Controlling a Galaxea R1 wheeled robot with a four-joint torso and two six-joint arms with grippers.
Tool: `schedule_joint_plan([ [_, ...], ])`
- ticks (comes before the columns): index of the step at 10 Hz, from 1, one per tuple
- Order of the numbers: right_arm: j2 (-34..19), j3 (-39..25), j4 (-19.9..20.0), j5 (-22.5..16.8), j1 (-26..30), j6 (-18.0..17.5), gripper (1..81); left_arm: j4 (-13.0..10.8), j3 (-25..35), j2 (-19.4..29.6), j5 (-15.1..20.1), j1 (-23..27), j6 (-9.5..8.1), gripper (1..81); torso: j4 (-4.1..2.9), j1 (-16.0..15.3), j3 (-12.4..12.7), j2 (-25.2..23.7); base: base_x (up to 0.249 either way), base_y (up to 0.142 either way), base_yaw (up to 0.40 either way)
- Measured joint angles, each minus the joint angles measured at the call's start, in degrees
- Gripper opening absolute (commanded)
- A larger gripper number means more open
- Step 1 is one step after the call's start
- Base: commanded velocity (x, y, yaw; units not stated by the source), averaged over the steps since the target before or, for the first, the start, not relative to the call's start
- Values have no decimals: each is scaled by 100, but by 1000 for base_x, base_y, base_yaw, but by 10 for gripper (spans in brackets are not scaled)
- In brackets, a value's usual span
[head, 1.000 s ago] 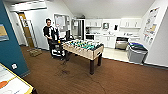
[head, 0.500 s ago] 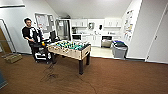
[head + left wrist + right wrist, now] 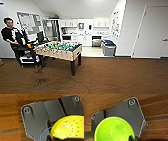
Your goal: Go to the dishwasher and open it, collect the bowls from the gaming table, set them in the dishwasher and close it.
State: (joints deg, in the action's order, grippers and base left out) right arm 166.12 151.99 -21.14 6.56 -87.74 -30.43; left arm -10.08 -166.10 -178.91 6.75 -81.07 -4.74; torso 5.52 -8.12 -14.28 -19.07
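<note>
Yellow plastic, speckled with small dark dots, bulges large in the left wrist view: the yellow bowl sits against the robot's dark plate, with a dark finger-like part at its lower rim, so the left gripper appears to be holding it, though how far its fingers are spread cannot be told. In the right wrist view the bright green bowl shows its glossy inside, and a dark fingertip overlaps its rim; the right gripper seems clamped on that rim, the rest of its grasp being hidden. Brown wood-grain floor lies beneath both wrists.

From the head view, the foosball table stands on the brown floor left of centre. A person in dark clothing stands beside a dark cart just left of it. Further back is a white kitchen, where the dishwasher with its steel front stands closed among white cabinets. A grey bin stands near it.
</note>
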Motion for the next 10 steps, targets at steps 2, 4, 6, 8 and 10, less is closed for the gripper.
schedule_joint_plan([
  [2,12,0,-5,-15,-7,2,10,2,28,21,-20,0,0,10,0,0,0,0,0,0,0],
  [4,11,16,-5,2,13,2,10,2,162,66,-76,-22,0,10,0,0,0,0,0,0,0],
  [6,12,18,-5,0,9,2,10,2,193,68,-83,-21,0,10,0,0,0,0,0,0,0],
  [8,12,22,-5,-2,9,2,10,2,190,84,-83,-21,0,10,0,0,0,0,33,0,0],
  [10,12,24,-5,-12,-55,2,10,5,193,82,-74,-112,0,10,0,15,4,-6,99,0,0],
])
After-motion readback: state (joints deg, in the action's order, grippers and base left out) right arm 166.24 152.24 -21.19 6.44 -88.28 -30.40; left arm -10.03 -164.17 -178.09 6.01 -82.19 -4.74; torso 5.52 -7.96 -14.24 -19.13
